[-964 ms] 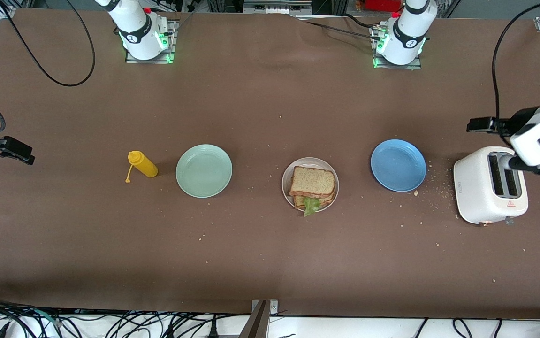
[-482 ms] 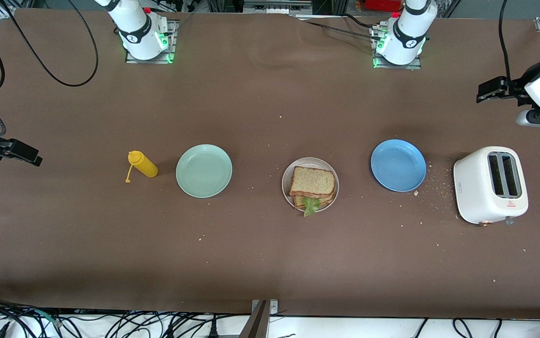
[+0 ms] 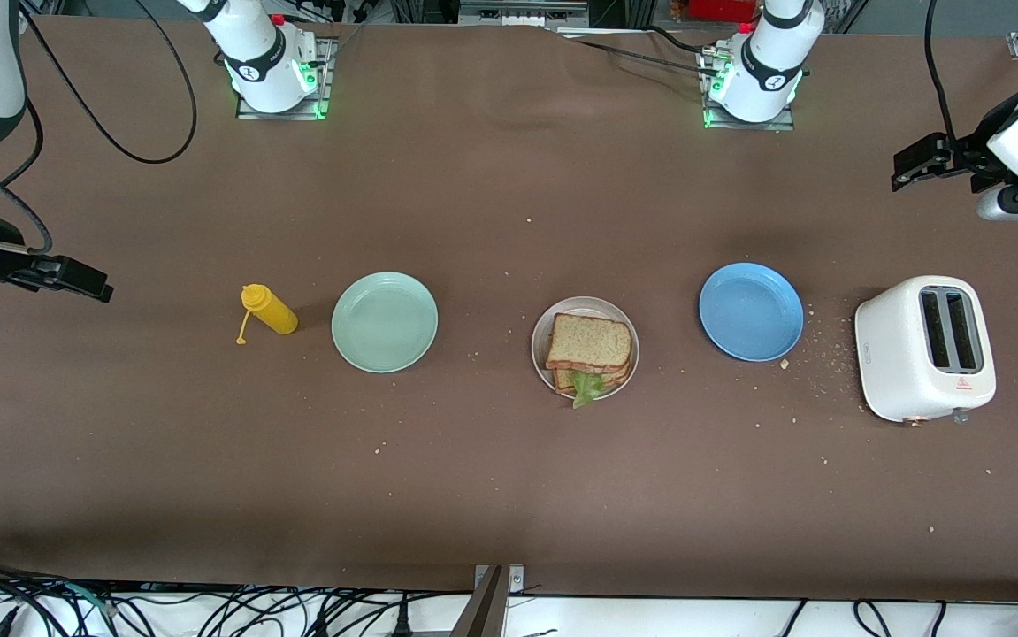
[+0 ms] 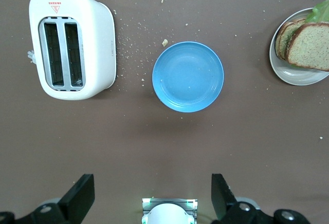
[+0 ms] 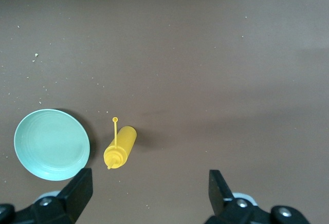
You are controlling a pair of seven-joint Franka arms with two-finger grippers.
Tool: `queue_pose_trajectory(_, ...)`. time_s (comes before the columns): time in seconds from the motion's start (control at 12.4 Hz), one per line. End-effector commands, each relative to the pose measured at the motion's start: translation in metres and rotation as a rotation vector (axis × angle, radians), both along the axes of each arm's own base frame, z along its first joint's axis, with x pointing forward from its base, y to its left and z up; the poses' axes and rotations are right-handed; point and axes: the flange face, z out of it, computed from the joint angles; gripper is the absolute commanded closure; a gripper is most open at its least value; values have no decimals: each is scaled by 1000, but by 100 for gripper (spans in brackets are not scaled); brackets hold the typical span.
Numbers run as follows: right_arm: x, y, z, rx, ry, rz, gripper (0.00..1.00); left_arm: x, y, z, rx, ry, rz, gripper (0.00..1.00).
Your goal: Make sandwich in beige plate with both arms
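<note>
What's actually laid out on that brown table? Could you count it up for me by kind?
Plates: 3 (green plate, beige plate, blue plate)
Sandwiches: 1 (sandwich, on the beige plate)
Sauce bottles: 1 (yellow bottle)
Toasters: 1 (white toaster)
Total: 6

We look down from high across the table (image 3: 509, 495); our wrist cameras face straight down, sharing its plates.
</note>
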Motion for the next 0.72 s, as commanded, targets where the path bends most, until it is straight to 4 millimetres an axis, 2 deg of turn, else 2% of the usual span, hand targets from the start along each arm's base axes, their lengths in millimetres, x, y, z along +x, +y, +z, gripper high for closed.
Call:
queue_pose_trajectory(0.0, -1, 1, 3, 23, -3, -21, 0, -1, 2, 0, -8, -15, 13, 0)
queue_pose_trajectory(0.32, -1, 1, 4, 39, -4, -28, 0, 11, 2, -8, -9, -46, 13, 0)
queue_pose_trajectory(0.64, 0, 1, 1, 35, -3, -26, 0, 15, 2, -16, -7, -32, 15, 0)
